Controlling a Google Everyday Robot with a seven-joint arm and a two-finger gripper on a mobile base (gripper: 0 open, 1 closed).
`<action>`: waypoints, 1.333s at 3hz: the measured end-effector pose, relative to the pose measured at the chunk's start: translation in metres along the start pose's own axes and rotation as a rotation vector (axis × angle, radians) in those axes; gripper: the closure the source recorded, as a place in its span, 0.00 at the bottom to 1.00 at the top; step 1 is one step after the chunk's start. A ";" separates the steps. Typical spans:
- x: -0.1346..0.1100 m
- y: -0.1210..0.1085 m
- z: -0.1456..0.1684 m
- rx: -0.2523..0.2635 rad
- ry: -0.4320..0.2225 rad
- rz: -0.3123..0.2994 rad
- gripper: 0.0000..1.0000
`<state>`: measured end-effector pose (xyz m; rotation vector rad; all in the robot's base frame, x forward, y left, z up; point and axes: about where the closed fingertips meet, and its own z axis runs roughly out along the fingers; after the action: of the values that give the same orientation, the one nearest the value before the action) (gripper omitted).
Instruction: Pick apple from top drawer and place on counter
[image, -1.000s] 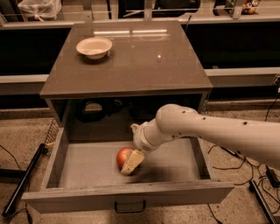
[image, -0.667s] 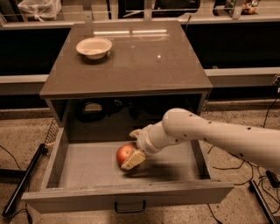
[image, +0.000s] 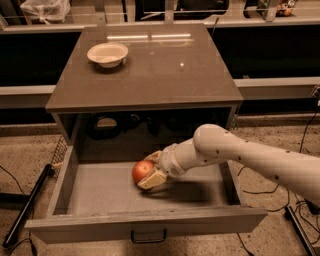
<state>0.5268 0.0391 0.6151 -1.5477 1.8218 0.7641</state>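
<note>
Lying just above the top drawer (image: 100, 197), the counter (image: 160, 75) is the drop spot. The drawer stands pulled out for access, and near its middle the gripper (image: 148, 170) is closing on the apple (image: 140, 170), which sits on the drawer floor, seemingly almost ready for lifting.

We see the drawer (image: 100, 195) open toward us, under the counter (image: 165, 75). The apple (image: 140, 170) is in it, near the middle. Our gripper (image: 148, 171) reaches in from the right, with one finger on the apple's far side and one on its near side. A bowl (image: 107, 53) stands on the counter, far left.
</note>
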 end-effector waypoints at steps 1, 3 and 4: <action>-0.006 0.004 0.000 -0.053 -0.053 -0.018 0.87; -0.034 0.002 -0.078 0.065 -0.099 -0.045 1.00; -0.070 -0.006 -0.173 0.207 -0.077 -0.057 1.00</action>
<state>0.5254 -0.0495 0.7793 -1.4107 1.7343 0.5805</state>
